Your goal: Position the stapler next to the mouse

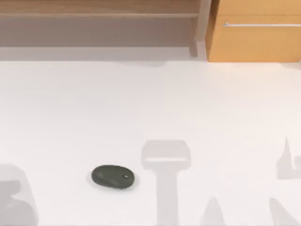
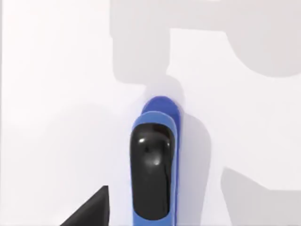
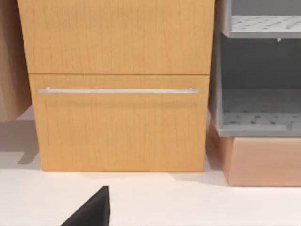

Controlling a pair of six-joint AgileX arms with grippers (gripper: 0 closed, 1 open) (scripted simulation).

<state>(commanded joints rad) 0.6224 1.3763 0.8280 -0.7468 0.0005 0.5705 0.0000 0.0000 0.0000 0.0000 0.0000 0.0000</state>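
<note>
The mouse (image 1: 113, 176), a dark grey-green oval with a light dot on top, lies on the white table (image 1: 141, 103) at the front left of centre. In the left wrist view the stapler (image 2: 154, 165), bright blue with a glossy black upper part, lies lengthwise on the white surface and casts a soft shadow to one side. A black part of my left gripper (image 2: 89, 209) sits beside the stapler with a gap between them. A black part of my right gripper (image 3: 89, 209) hangs over the table in front of a wooden cabinet.
A wooden cabinet with a metal drawer handle (image 1: 256, 30) stands at the back right, also seen close up as the cabinet (image 3: 117, 94). A low wooden shelf (image 1: 99, 14) runs along the back. A grey perforated rack (image 3: 258, 70) stands beside the cabinet. Grey arm shadows lie across the table's front.
</note>
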